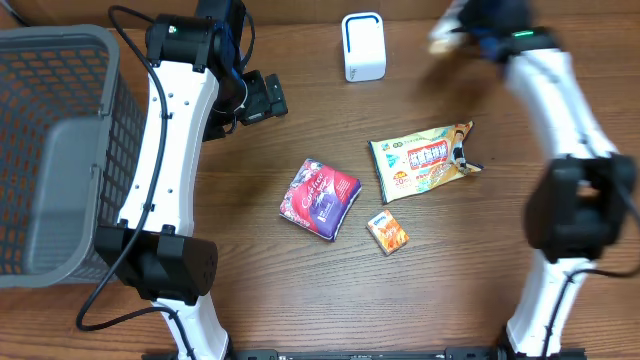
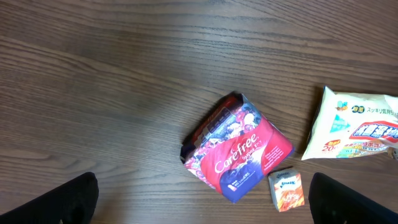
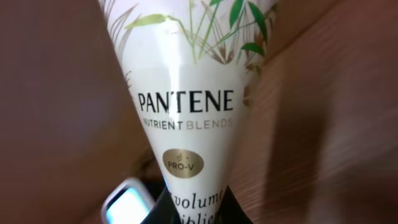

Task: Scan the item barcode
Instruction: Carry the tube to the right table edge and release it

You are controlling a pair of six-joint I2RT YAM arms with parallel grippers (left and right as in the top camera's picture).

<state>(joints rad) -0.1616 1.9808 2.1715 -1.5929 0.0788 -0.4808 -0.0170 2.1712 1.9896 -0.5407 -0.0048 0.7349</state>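
From overhead, a grey basket (image 1: 60, 150) was seen at the left edge of the bench (image 1: 300, 300), and a white scanner (image 1: 362, 46) at its far side. A wipes pack (image 1: 425, 160), a pink pack (image 1: 320, 198) and a small box (image 1: 388, 232) lay mid-bench, apart from one another. The left pincer (image 1: 268, 98) was held left of the scanner. The right pincer (image 1: 462, 28) was blurred, just right of the scanner, with a pale bottle (image 1: 443, 38) at its tip; no label could be read there.

In the left wrist view, that pincer's fingers (image 2: 62, 202) were spread wide, released, with nothing gripped. "Carefree" was readable on the pink pack only here.

In the right wrist view, the right pincer was seen clenched on the bottle's lower end. "PANTENE" was legible, and the scanner was glimpsed at lower left, beyond the bottle.
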